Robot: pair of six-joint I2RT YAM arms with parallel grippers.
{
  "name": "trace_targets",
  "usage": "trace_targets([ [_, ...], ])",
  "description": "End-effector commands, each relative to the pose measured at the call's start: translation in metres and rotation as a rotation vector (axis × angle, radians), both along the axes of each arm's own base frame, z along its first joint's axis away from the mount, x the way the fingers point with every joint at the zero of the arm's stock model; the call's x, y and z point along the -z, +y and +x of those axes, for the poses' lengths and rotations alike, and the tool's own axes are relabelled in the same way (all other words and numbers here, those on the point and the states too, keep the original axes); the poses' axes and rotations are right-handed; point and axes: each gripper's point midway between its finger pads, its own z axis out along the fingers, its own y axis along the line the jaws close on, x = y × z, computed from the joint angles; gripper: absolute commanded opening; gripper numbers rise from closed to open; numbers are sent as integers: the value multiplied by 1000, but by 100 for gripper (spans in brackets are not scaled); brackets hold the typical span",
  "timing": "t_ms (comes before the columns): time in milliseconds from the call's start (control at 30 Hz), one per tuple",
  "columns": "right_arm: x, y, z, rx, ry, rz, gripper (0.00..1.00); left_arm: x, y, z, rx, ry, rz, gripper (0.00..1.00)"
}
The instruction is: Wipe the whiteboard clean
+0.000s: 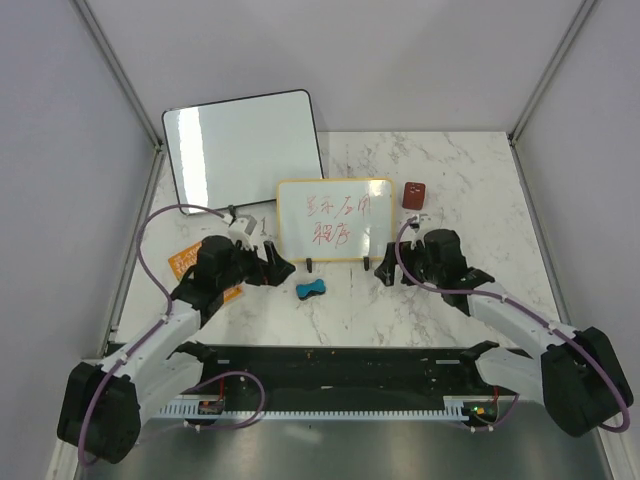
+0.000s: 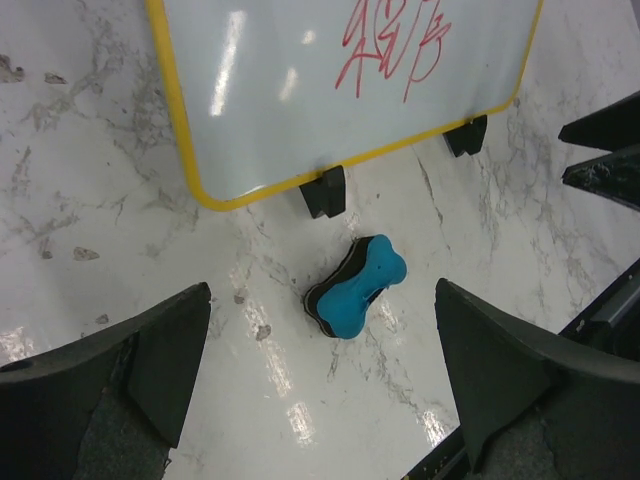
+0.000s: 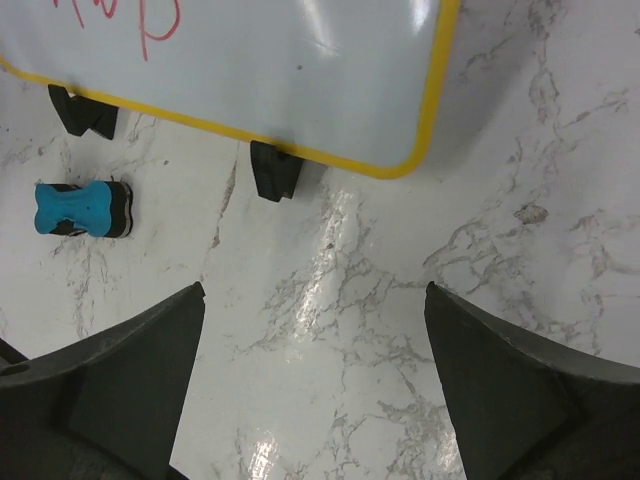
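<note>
While both arms reach low over the marble table [image 1: 470, 180], the left gripper [image 1: 284, 268] holds its jaws spread wide with nothing between them. The blue eraser [image 2: 357, 287] lies on the marble just ahead of its fingers, apart from them. The whiteboard [image 1: 334, 220] — yellow-framed, red characters on it — stands on black feet just beyond the eraser. The right gripper [image 1: 388, 272] is spread wide and empty too, with the board's lower right corner straight ahead of it and the eraser off to its left.
</note>
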Motion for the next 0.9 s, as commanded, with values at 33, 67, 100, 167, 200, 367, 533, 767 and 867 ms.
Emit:
trace_targets([
  [33,-3,-4,12,-15,3,102,98,-13,-22,-10,121,-87,83,99],
  [67,-4,-6,14,-9,-1,108,98,-16,-35,-18,181,-115,97,99],
  [100,-1,-9,14,0,5,112,98,-12,-32,-20,165,-104,132,99],
  [167,-1,-9,13,-5,2,120,98,-12,-36,-27,179,-116,170,99],
  [200,3,-8,10,-3,14,130,98,-14,-38,-29,194,-127,172,99],
  [367,16,-6,3,-4,33,157,98,-14,-48,-40,246,-133,250,92],
  [533,23,-1,-2,-12,52,204,98,3,-64,-47,327,-92,395,89],
  [767,22,1,-1,-15,53,216,98,14,-63,-26,288,-51,548,82],
  [867,24,1,-3,-17,57,214,98,17,-64,-22,287,-31,572,70],
])
